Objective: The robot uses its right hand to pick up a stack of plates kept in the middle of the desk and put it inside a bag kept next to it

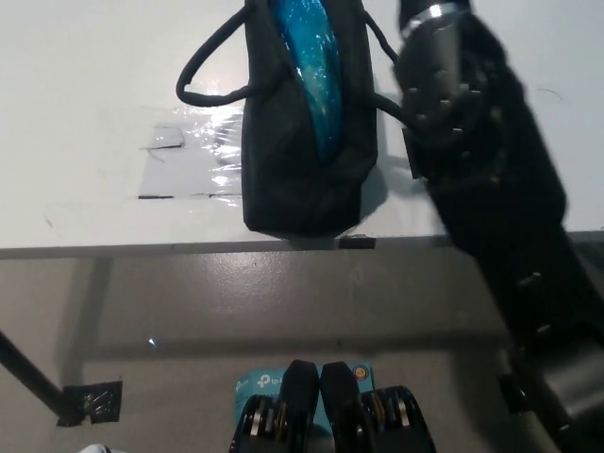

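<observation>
Blue plates point(316, 66) fill bag point(302, 179) beside tape point(189, 156).

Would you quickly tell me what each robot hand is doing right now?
Left robot hand: not in view.
Right robot hand: out of frame; only the black right arm shows beside the bag.

Glossy blue plates point(316, 66), seemingly plain black bag point(302, 179)

Plates point(314, 71) inside bag point(307, 179); bag on desk point(85, 85) near front edge; right arm point(491, 179) right of bag.
</observation>
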